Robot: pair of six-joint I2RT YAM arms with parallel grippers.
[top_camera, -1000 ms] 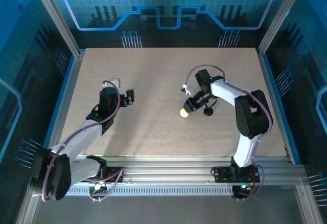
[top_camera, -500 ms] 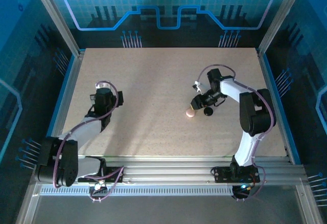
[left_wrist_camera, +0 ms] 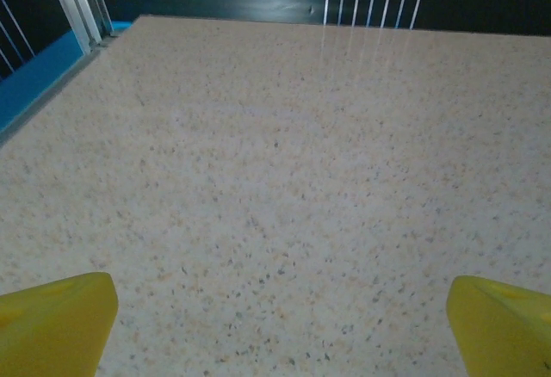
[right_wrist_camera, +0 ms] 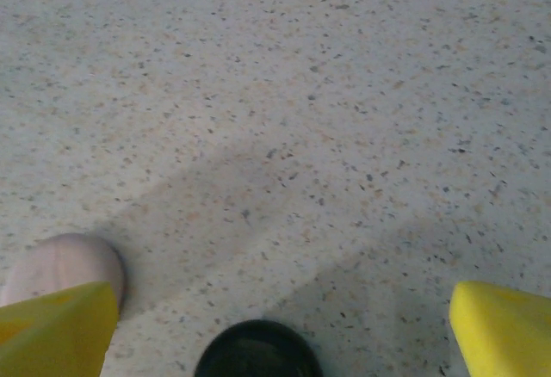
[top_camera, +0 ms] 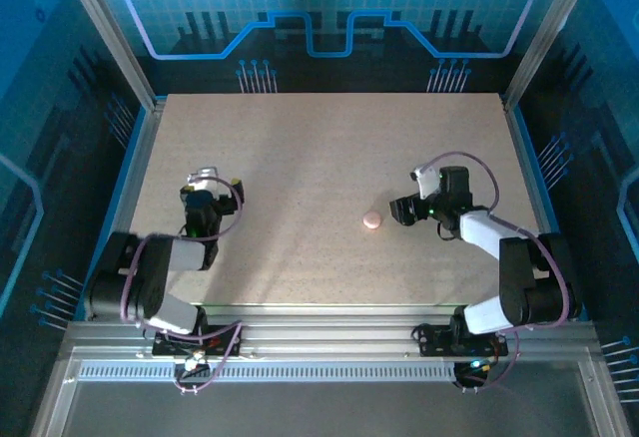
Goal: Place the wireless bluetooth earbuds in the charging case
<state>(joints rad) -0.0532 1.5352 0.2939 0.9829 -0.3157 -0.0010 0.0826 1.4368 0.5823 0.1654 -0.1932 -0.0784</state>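
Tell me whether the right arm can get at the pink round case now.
Probably yes. The pink round case lies on bare table close in front of the right gripper, whose jaws stand open, with nothing between them. A black round piece beside it might get nudged.

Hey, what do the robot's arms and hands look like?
The left arm and right arm have white links, bulky black joints and purple cables looping alongside. The left hand and right hand each end in two blunt yellow fingertips.
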